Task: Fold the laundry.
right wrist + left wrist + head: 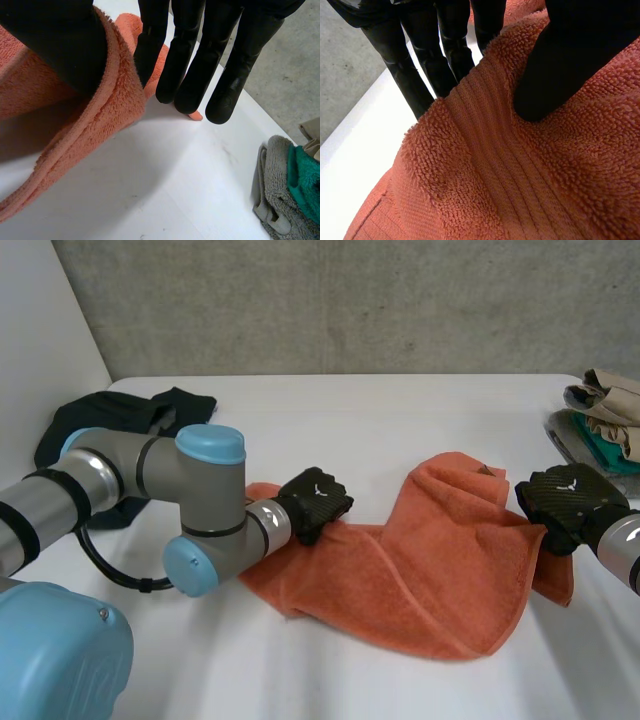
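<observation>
The orange towel (420, 560) lies rumpled on the table (350, 410) between the two hands. The left hand (315, 502) pinches the towel's left edge, its thumb (555, 75) pressed onto the top and its straight fingers (445, 55) running down behind the edge (the cloth bunches between them). The right hand (570, 502) grips the right edge in the same way, with a fold caught between the thumb and straight fingers whose tips point at the table. A heap of clothes (600, 420) lies just beyond it, and a dark garment (120, 425) lies behind the left arm (150, 490).
</observation>
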Controlling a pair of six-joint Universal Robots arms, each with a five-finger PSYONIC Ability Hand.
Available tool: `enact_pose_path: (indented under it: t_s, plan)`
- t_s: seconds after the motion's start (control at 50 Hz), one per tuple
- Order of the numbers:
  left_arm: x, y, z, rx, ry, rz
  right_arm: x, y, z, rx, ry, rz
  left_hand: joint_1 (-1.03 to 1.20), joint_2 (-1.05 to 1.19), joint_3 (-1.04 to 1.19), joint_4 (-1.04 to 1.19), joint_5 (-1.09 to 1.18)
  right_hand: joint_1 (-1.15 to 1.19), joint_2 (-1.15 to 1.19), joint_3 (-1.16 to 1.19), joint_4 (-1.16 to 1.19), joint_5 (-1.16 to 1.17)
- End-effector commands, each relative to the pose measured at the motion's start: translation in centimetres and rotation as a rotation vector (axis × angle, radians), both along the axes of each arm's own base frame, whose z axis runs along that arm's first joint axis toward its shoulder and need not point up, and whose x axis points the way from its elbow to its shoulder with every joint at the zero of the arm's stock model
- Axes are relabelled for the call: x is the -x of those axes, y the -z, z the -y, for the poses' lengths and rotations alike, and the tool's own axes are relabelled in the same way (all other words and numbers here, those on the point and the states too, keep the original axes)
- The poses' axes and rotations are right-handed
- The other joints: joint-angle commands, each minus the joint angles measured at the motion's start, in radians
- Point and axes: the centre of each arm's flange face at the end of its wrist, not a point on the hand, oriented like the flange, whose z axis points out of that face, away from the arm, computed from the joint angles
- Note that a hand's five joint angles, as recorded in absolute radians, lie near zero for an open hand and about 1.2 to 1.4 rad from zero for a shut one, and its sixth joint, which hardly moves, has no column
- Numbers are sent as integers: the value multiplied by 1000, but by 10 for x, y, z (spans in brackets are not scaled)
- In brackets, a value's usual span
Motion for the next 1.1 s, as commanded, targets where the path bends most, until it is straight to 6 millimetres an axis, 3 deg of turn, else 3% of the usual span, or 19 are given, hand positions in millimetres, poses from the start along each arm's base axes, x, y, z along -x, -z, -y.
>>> enact_pose_path:
  t_s: [0.02, 0.16, 0.26, 0.34, 0.42, 0.52, 0.6, 0.68, 0.74, 0.76, 0.8, 0.82, 0.84, 0.86, 0.9, 0.94, 1.02, 1.06, 1.1]
  plan:
    - [-2, -13, -1, 27, -23, -1, 0, 0, 0, 0, 2, 0, 277, 212, 230, 210, 272, 403, 218, 212, 208, 228]
    - [-17, -56, -5, 95, -114, -2, 2, -5, 4, 14, 11, -5, 277, 212, 230, 210, 272, 403, 218, 212, 208, 228]
    - [-35, -91, -27, 108, -132, -21, 6, -25, 8, 53, 18, -40, 277, 212, 230, 210, 272, 403, 218, 212, 208, 228]
    - [-54, -103, -43, 93, -155, -13, 6, -40, 2, 28, -12, -112, 277, 212, 230, 210, 272, 403, 218, 212, 208, 228]
    - [-81, -98, -51, 47, -204, 28, 4, -43, -16, -80, -79, -208, 277, 212, 230, 210, 272, 403, 218, 212, 208, 228]
    - [-93, -87, -54, 0, -228, 61, 3, -42, -32, -182, -182, -323, 242, 178, 196, 175, 237, 403, 218, 212, 208, 228]
    - [-87, -75, -40, 4, -231, 63, -12, -27, 1, -130, -167, -330, 236, 172, 190, 169, 232, 403, 218, 212, 208, 228]
    - [-71, -71, 4, 93, -273, 13, -32, -28, 41, 4, -75, -301, 227, 163, 181, 160, 223, 403, 218, 212, 208, 228]
    - [-59, -92, 40, 232, -321, -72, -47, -45, 65, 152, -22, -258, 213, 148, 166, 146, 208, 403, 218, 212, 208, 228]
    - [-55, -102, 49, 283, -329, -109, -58, -63, 79, 274, 6, -213, 215, 151, 169, 148, 211, 403, 218, 212, 208, 228]
    - [-45, -145, 71, 468, -343, -259, -64, -86, 95, 419, 34, -152, 218, 154, 172, 151, 214, 403, 218, 212, 208, 228]
    - [-43, -159, 76, 523, -345, -311, -67, -100, 101, 499, 44, -118, 218, 154, 172, 151, 214, 403, 218, 212, 208, 228]
    - [-42, -171, 80, 569, -349, -360, -69, -132, 112, 677, 76, -38, 218, 154, 172, 151, 214, 403, 218, 212, 208, 228]
    - [-40, -198, 86, 665, -355, -477, -70, -145, 115, 744, 90, 3, 224, 160, 178, 157, 220, 403, 218, 212, 208, 228]
    - [-40, -222, 88, 748, -353, -582, -69, -175, 115, 891, 112, 87, 236, 172, 190, 169, 231, 403, 218, 212, 208, 228]
    - [-50, -266, 85, 880, -360, -723, -67, -211, 109, 1059, 140, 180, 239, 175, 193, 172, 234, 403, 218, 212, 208, 228]
    - [-64, -282, 85, 912, -404, -763, -67, -225, 103, 1112, 164, 213, 239, 175, 193, 172, 234, 403, 218, 212, 208, 228]
    - [-66, -272, 86, 875, -419, -741, -68, -219, 102, 1084, 158, 206, 239, 175, 193, 172, 234, 403, 218, 212, 208, 228]
    - [-65, -244, 86, 798, -428, -687, -69, -209, 100, 1045, 147, 194, 236, 172, 190, 169, 232, 403, 218, 212, 208, 228]
